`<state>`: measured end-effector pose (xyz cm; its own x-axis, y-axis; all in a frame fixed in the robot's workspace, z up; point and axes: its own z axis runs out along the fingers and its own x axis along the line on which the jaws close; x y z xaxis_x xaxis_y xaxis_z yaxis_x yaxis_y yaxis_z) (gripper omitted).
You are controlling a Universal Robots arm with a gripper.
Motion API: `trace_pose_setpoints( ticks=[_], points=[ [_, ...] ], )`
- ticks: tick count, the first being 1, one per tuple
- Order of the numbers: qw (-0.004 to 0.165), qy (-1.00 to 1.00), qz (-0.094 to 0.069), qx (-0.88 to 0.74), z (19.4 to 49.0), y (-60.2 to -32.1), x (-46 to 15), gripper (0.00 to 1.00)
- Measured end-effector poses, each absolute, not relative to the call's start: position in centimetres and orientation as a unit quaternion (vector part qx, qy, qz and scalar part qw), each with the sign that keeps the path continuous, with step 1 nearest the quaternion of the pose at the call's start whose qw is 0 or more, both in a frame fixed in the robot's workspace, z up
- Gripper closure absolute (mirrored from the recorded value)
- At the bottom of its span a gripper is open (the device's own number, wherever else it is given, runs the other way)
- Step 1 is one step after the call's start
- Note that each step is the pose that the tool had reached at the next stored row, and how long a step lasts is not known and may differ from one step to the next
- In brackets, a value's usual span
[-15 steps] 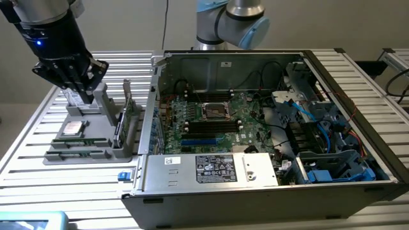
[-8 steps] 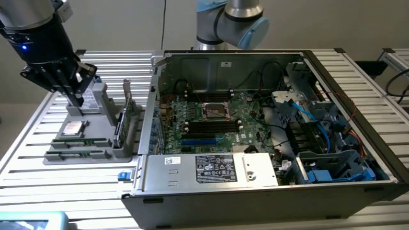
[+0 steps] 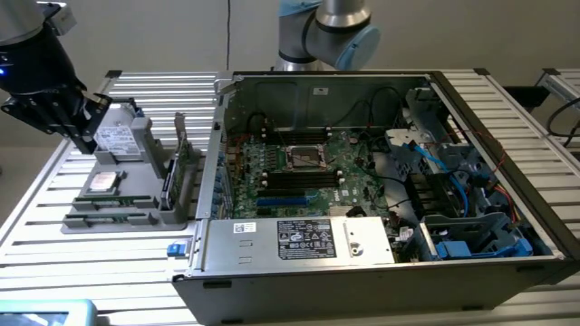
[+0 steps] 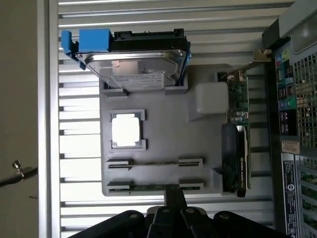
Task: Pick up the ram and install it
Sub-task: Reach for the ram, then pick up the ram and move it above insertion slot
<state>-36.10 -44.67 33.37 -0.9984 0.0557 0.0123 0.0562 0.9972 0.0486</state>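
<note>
Nearest in the exterior view is the grey wall of the open computer case [image 3: 363, 285], which lies on the slatted metal surface [image 3: 100, 258]. On the exterior view's left, just beside the case, stands a grey holder [image 3: 138, 178].

The ram [image 3: 104, 219] stands on its long edge in the slot at the holder's nearest edge. It is a thin green stick, and nothing grasps it. In the wrist view the ram [image 4: 154, 187] sits in the outermost slot of the holder [image 4: 163, 134]. A second slot runs parallel just behind it; if this one is filled I cannot tell.

Behind the slots a square processor chip [image 3: 104, 180] rests in its pocket. A green expansion card [image 3: 181, 163] stands on its edge at the holder's side toward the case. Farther back the silver hard drive [image 3: 116, 139] leans in its cradle.

The gripper [image 3: 88, 144] hangs above the holder, apart from it. Its fingers are pressed together and hold nothing. In the wrist view the gripper [image 4: 174, 194] points at the middle of the ram.

Inside the case the motherboard [image 3: 308, 170] shows its black memory slots [image 3: 299, 180]. At the far end stands the arm's base [image 3: 327, 30].
</note>
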Motion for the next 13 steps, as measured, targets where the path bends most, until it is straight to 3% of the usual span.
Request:
trace_pose_setpoints(
  ticks=[13],
  points=[
    [0.006,-0.999,-0.024,-0.027,33.17,-43.91,-36.75,0.89]
  ],
)
